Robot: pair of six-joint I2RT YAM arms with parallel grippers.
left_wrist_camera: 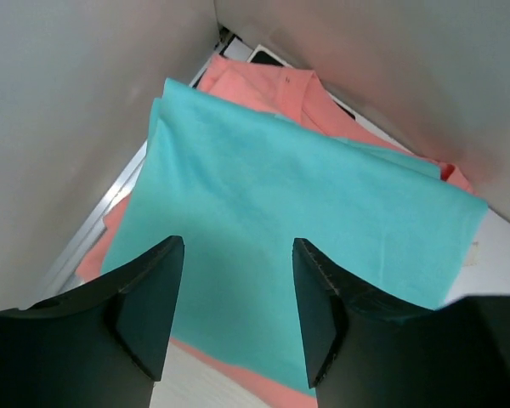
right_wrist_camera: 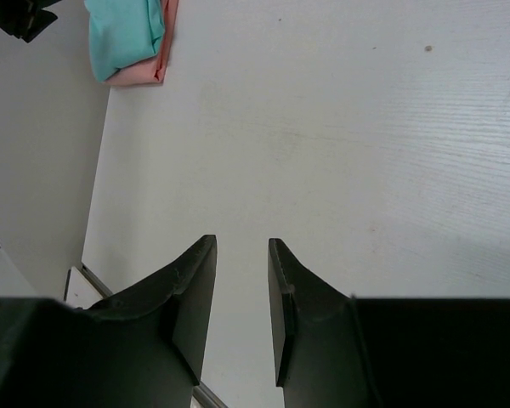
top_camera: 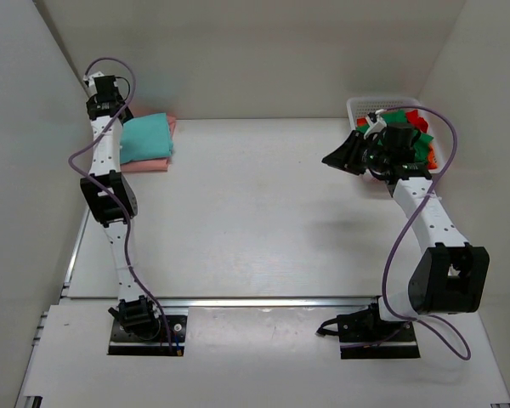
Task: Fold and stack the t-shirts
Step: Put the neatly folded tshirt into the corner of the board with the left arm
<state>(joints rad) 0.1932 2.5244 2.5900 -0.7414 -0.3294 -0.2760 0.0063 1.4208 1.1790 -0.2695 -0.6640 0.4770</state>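
A folded teal t-shirt [top_camera: 146, 136] lies on a folded salmon-pink t-shirt [top_camera: 150, 165] at the table's far left corner. In the left wrist view the teal shirt [left_wrist_camera: 280, 221] covers most of the pink one [left_wrist_camera: 263, 89]. My left gripper [left_wrist_camera: 238, 246] hangs open and empty just above the teal shirt. My right gripper [top_camera: 340, 157] is open and empty, held above the table beside the basket; in its own view [right_wrist_camera: 241, 245] only bare table lies between the fingers. Green and red t-shirts [top_camera: 412, 127] lie crumpled in the white mesh basket [top_camera: 365, 105].
White walls close in the table on the left, back and right. The stack also shows far off in the right wrist view [right_wrist_camera: 127, 38]. The basket stands in the far right corner behind my right arm.
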